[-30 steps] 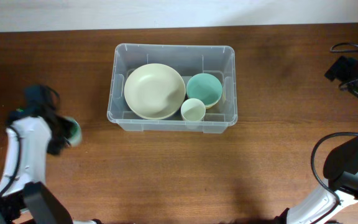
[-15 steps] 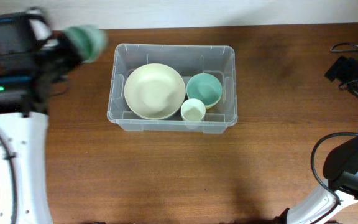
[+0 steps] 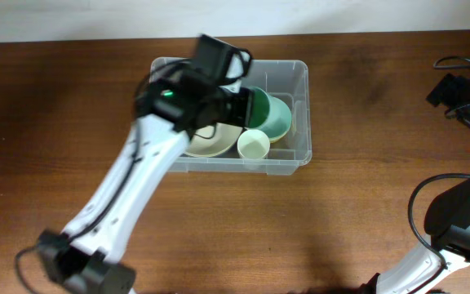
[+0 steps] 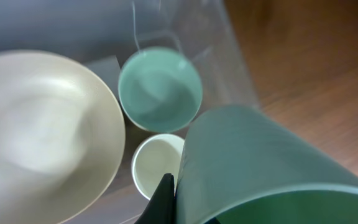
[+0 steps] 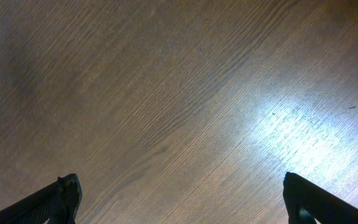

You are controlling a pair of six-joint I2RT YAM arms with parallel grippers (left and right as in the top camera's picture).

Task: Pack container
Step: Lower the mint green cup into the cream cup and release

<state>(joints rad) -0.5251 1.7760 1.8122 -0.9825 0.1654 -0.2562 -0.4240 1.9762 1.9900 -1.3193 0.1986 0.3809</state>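
The container (image 3: 299, 72) is a large clear plastic tub at the table's middle back. It holds a big cream bowl (image 3: 206, 144), a teal bowl (image 3: 279, 121) and a small cream cup (image 3: 253, 146). My left gripper (image 3: 247, 104) hangs over the tub, shut on a dark green cup (image 3: 258, 104). In the left wrist view the green cup (image 4: 260, 162) fills the lower right, one finger (image 4: 163, 199) pressed against its wall, above the teal bowl (image 4: 159, 89), cream cup (image 4: 154, 165) and cream bowl (image 4: 36, 124). My right gripper (image 5: 179, 199) is open over bare wood.
The left arm (image 3: 129, 188) stretches diagonally from the front left across the table to the tub. The right arm's forearm, gripper and cables (image 3: 463, 90) sit at the far right edge. A pale wall strip runs along the table's back edge.
My left arm swung from the far left, rightward over the tub, carrying the green cup with it. The right arm has not moved.
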